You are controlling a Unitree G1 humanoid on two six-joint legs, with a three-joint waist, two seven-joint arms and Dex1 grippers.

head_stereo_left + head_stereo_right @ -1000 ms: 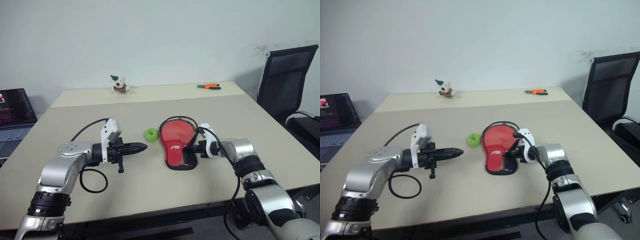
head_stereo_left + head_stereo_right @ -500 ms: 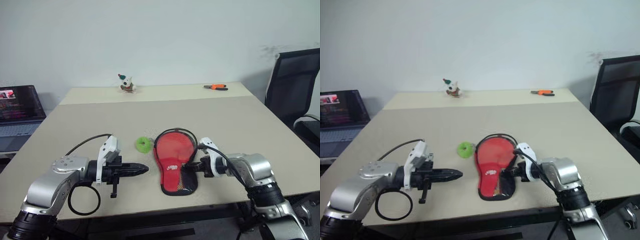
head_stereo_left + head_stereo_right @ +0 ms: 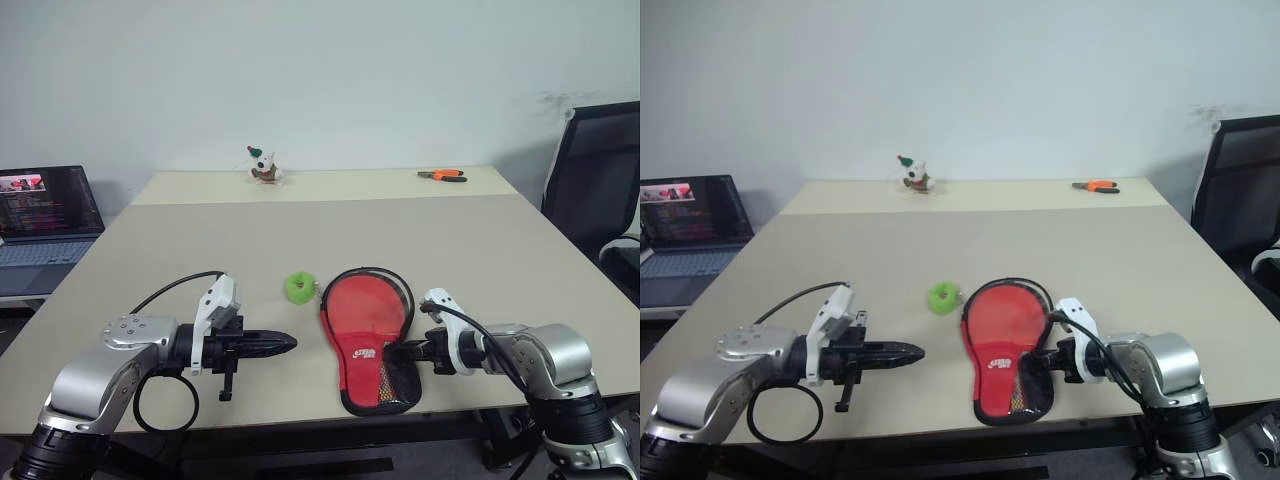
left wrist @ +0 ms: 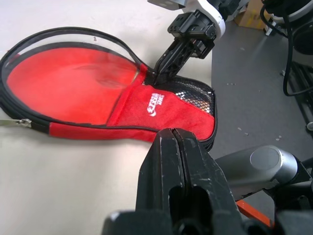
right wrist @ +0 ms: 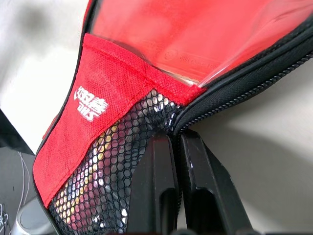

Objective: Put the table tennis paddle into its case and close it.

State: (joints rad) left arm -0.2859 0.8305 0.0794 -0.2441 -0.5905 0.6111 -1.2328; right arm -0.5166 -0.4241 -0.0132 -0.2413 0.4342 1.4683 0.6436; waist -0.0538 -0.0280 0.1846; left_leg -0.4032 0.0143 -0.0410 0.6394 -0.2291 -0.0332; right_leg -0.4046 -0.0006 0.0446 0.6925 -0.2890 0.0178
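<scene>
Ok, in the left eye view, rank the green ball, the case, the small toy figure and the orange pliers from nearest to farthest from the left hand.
1. Green ball, just ahead and to the right of the left hand.
2. Case, lying open further right by the right hand.
3. Small toy figure, at the table's far edge.
4. Orange pliers, at the far right corner.

The left gripper (image 3: pixel 285 343) hangs just above the table with its two black fingers pressed together, pointing toward three o'clock, forearm bent in from eight o'clock. The right gripper (image 3: pixel 393 351) points toward nine o'clock, fingers closed, seemingly pinching the case (image 3: pixel 385 385) edge.
</scene>
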